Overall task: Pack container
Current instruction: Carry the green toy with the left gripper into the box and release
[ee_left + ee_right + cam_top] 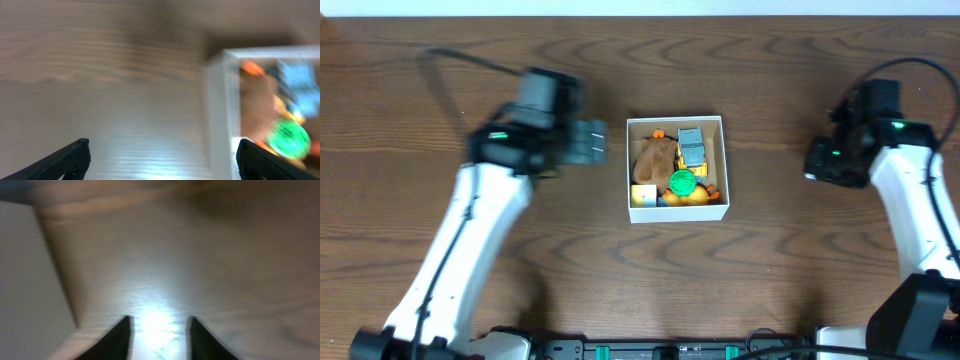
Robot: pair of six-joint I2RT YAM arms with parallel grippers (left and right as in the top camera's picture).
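The container (pixel 677 212), a small white-walled cardboard box, stands at the table's middle. It holds a brown plush toy (pixel 655 157), a blue-grey toy (pixel 691 147), a green disc (pixel 682 183) and orange pieces (pixel 696 197). My left gripper (pixel 592 141) is open and empty, just left of the box. In the blurred left wrist view its fingers (pixel 162 147) are spread wide over bare table, with the box wall (pixel 217 100) and green disc (pixel 287 137) to the right. My right gripper (pixel 825 160) is far right of the box. Its fingers (pixel 159 322) are apart with nothing between them.
The wooden table (pixel 560 260) surrounds the box. A black cable (pixel 470 62) trails from the left arm at the back left, and another (pixel 920 68) loops behind the right arm. The box's pale grey side wall stands on the table at the left of the right wrist view.
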